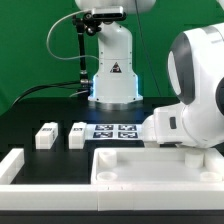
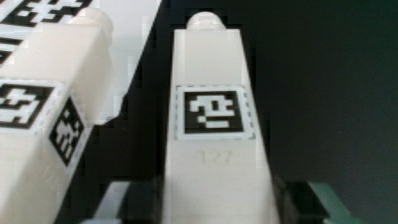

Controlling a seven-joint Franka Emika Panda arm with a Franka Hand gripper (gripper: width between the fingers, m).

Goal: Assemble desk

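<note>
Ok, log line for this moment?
step: leg pickup | gripper: astride tagged desk leg, grip unclear | second leg: close beside | tabletop panel: flat on table

The arm [image 1: 196, 80] rises from its base [image 1: 112, 72] at the back, then folds forward and down. Its bulky last links fill the exterior view's right. The gripper [image 2: 217, 206] points more sideways than down. In the wrist view its two fingers [image 2: 313, 200] stand on either side of a leg [image 2: 217, 120], right at its flanks. Whether they press it cannot be told.
</note>
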